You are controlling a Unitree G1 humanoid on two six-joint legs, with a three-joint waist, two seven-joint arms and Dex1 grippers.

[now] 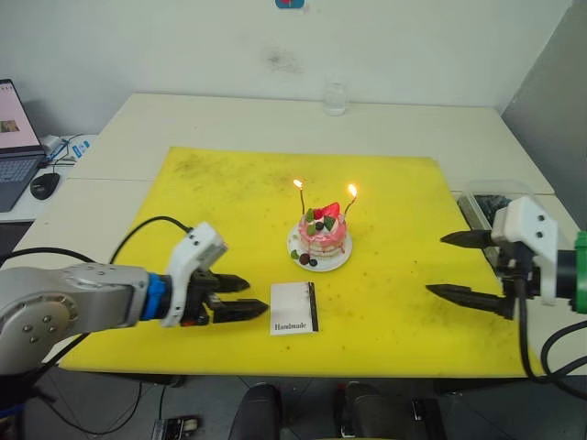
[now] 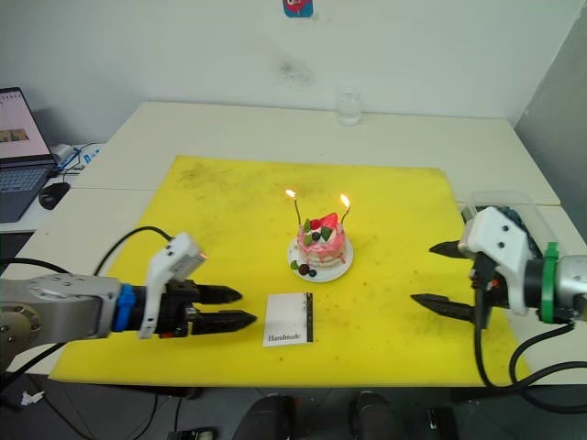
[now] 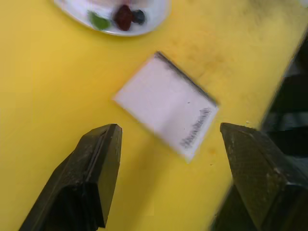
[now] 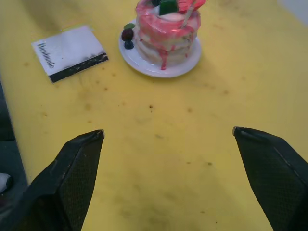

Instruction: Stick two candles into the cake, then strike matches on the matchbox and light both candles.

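The pink-and-white cake (image 1: 323, 236) stands on its white plate (image 1: 335, 262) in the middle of the yellow mat (image 1: 220, 202). Two thin candles (image 1: 301, 199) (image 1: 348, 205) stick up from the cake, and each carries a small flame. In front of the plate, to its left, the white matchbox (image 1: 294, 307) marked "Handmade" lies flat, its black strip on the right edge. My left gripper (image 1: 256, 297) is open just left of the matchbox, low over the mat, empty. At the mat's right side my right gripper (image 1: 437, 265) is wide open and empty, pointing toward the cake. The matches are out of view.
A clear glass (image 1: 335, 97) stands at the table's far edge. A laptop (image 1: 14, 137) and a mouse (image 1: 43, 185) sit on the left. A clear container (image 1: 486, 203) rests by the mat's right edge, behind my right gripper.
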